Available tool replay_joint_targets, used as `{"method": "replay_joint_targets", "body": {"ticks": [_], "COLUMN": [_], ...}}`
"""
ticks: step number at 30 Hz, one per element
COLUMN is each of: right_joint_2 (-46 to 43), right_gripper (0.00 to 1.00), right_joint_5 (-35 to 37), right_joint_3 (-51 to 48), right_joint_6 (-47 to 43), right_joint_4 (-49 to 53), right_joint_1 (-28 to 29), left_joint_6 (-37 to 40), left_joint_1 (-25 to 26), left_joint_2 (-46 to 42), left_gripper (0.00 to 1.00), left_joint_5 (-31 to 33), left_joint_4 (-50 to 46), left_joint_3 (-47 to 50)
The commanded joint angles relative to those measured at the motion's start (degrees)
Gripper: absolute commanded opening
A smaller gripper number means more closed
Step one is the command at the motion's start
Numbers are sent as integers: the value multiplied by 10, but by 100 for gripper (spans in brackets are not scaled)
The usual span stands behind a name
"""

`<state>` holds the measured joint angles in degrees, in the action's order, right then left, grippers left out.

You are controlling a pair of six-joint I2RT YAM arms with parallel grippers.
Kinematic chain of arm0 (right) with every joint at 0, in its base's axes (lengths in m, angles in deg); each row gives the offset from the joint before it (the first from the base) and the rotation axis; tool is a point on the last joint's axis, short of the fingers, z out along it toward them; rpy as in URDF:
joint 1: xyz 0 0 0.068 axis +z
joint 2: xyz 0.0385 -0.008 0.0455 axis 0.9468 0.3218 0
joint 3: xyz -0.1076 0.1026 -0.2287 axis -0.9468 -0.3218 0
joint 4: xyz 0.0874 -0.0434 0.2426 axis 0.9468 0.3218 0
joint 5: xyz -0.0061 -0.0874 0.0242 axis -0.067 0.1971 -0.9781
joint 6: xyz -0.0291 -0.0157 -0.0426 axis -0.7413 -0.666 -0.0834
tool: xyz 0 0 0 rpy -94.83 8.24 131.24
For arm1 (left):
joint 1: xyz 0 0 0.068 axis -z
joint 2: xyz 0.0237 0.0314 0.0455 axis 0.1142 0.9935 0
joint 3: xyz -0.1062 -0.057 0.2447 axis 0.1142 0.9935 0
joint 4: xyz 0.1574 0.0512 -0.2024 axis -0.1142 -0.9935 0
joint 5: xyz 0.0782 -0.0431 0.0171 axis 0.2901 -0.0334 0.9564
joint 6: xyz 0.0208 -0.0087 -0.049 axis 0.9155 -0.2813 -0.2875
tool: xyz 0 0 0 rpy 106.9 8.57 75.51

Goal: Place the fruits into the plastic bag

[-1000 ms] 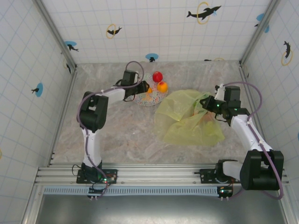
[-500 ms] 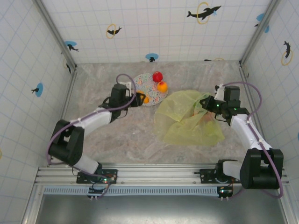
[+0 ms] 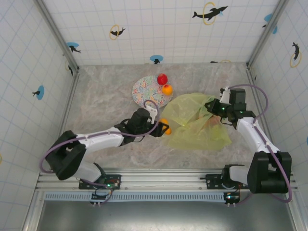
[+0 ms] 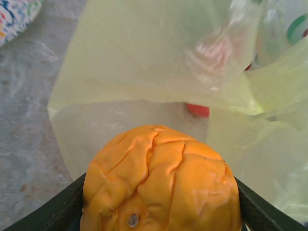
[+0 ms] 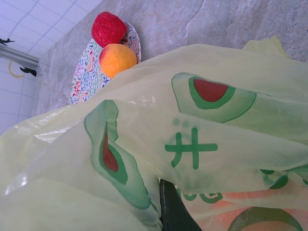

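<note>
Over the last second I brought the left arm off the patterned plate (image 3: 144, 91) and across the table toward the near side. The left gripper (image 3: 160, 129) now stood at the left edge of the plastic bag (image 3: 197, 127), its jaws held apart and clamped on an orange (image 3: 164, 123). In the left wrist view the orange (image 4: 161, 178) sat between the dark fingers (image 4: 65, 209), facing the bag mouth (image 4: 144, 110), where something red (image 4: 197, 109) already lay inside. The right gripper (image 3: 215, 107) was closed tight on the bag's far right edge, which I judged was lifting the opening. A red fruit (image 3: 162, 78) and a second orange fruit (image 3: 167, 89) remained at the plate's far right rim. I judged the carry nearly complete: push further into the mouth, then release.
</note>
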<state>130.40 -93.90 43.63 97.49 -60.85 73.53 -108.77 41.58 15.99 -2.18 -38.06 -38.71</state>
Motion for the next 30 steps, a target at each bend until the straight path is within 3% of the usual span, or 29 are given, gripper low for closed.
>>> {"method": "replay_joint_targets", "body": {"ticks": [1, 11, 21, 30], "right_joint_2": [-2, 9, 19, 15], "right_gripper": [0, 0, 0, 0], "right_joint_5": [5, 7, 7, 14], "right_joint_3": [8, 9, 8, 15], "right_joint_6": [4, 11, 14, -1], "right_joint_4": [-14, -23, -33, -12], "right_joint_1": [6, 28, 44, 42], "left_joint_6": [38, 2, -50, -48], "left_joint_1": [11, 20, 33, 49], "left_joint_2": [57, 194, 289, 357], "left_gripper": [55, 55, 59, 71], "left_joint_5": [17, -1, 41, 35], "left_joint_4": [20, 97, 136, 120], "left_joint_3": [-45, -182, -285, -360]}}
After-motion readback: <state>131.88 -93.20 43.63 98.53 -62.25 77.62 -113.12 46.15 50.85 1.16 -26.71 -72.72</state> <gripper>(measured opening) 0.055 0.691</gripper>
